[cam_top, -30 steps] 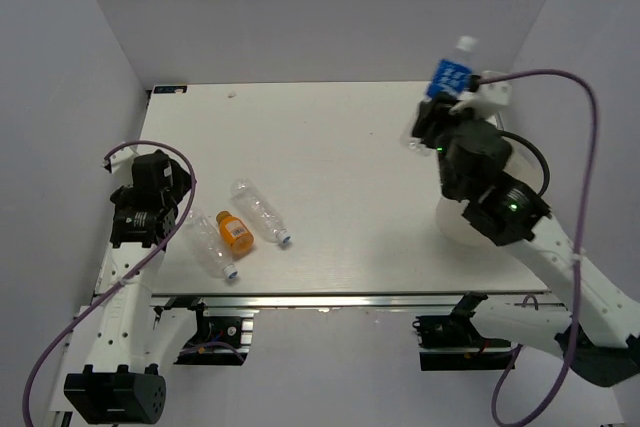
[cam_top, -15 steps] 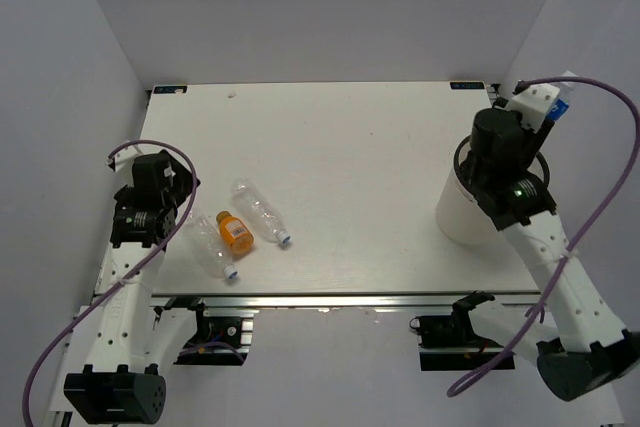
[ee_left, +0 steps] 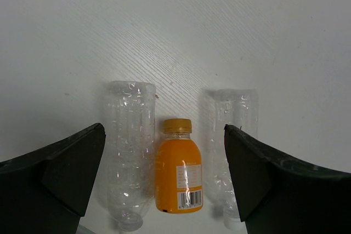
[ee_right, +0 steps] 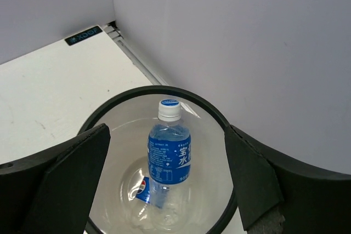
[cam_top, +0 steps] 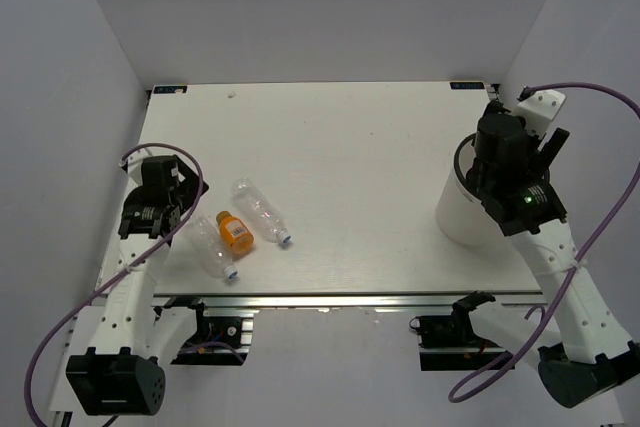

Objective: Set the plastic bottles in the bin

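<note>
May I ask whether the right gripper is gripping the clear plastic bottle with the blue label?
No, the right gripper is open, and the blue-labelled bottle is inside the white cylindrical bin, untouched.

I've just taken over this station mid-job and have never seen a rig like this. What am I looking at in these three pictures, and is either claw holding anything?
These are two robot arms bolted at the near edge of a white table. The overhead picture looks down from behind them. The other two pictures come from a camera on each wrist, and the dark shapes at the sides are that claw's own fingers. The left gripper is open and holds nothing. In front of it, an orange bottle lies between a clear bottle and another clear bottle. The right gripper is open above the white bin. A blue-label bottle is inside the bin, not held.
</note>
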Robot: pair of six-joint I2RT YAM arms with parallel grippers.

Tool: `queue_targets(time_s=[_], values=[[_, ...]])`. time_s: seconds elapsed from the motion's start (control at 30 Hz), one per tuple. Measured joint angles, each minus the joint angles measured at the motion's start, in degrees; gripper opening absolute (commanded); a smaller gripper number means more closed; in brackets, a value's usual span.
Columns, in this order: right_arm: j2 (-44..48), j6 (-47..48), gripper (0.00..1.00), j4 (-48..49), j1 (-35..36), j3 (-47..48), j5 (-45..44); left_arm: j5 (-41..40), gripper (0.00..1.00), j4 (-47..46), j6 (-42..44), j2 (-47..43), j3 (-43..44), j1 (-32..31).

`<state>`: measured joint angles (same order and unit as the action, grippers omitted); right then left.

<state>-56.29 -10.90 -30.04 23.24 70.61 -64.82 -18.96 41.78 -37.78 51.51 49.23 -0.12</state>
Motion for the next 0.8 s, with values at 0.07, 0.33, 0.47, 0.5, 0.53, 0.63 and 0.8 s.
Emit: queue_targets(time_s=[0.07, 0.33, 0.47, 0.5, 0.53, 0.63, 0.8], values=[[0.9, 0.0, 0.89, 0.2, 0.0, 0.0, 1.3, 1.0, 0.98, -0.6, -0.2, 0.5, -0.3, 0.0], [3.5, 4.7, 0.89, 5.3, 0.0, -0.3, 18.6, 7.6, 0.98, -6.5, -0.9, 3.9, -3.0, 0.0], [2.8, 6.3, 0.89, 7.4, 0.1, -0.3, 32.9, 10.0, 0.98, -9.4, -1.6, 7.4, -3.7, -0.4], [2.3, 6.6, 0.89, 7.7, 0.2, -0.3, 36.0, 10.3, 0.98, -10.1, -1.9, 8.2, -3.8, -0.9], [1.7, 6.8, 0.89, 8.0, 0.5, -0.3, 38.9, 10.4, 0.98, -10.8, -2.2, 9.0, -3.8, -1.7], [0.1, 6.9, 0.89, 9.1, 1.7, -1.4, 45.8, 9.6, 0.98, -12.5, -3.1, 12.0, -3.6, -5.7], [-0.2, 6.8, 0.89, 10.6, 3.1, -4.9, 51.8, 5.2, 0.98, -13.0, -4.1, 19.1, -1.2, -12.8]])
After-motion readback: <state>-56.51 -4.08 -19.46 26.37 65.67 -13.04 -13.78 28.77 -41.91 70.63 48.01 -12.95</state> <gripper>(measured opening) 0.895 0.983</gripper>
